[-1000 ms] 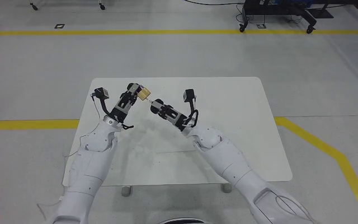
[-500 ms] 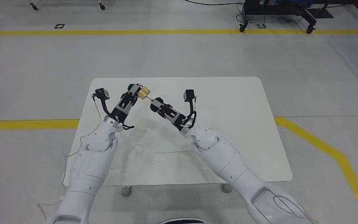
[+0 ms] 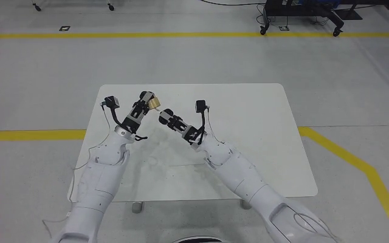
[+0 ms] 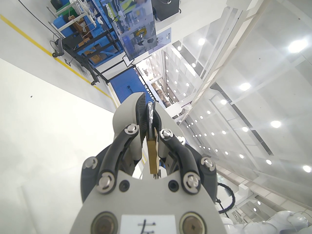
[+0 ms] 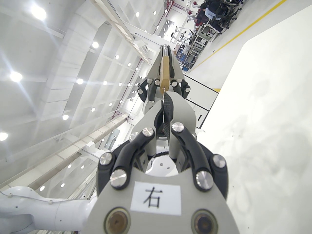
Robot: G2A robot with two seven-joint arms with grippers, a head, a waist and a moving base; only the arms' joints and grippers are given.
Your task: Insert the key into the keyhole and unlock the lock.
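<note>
Top view: brass lock held above the desk, left claw clamped on its shackle | right claw pinched on key, blade sticking out past pads | tip meets lock's underside; we cannot tell whether it sits inside the keyhole.

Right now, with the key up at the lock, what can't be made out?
- Keyhole: right wrist view, the lock is edge-on and the right gripper covers its end, so whether the key is in cannot be told.
- Shackle, latched or released: left wrist view, the left gripper clamps over it.
- Key-to-lock contact: top view, too small.
</note>
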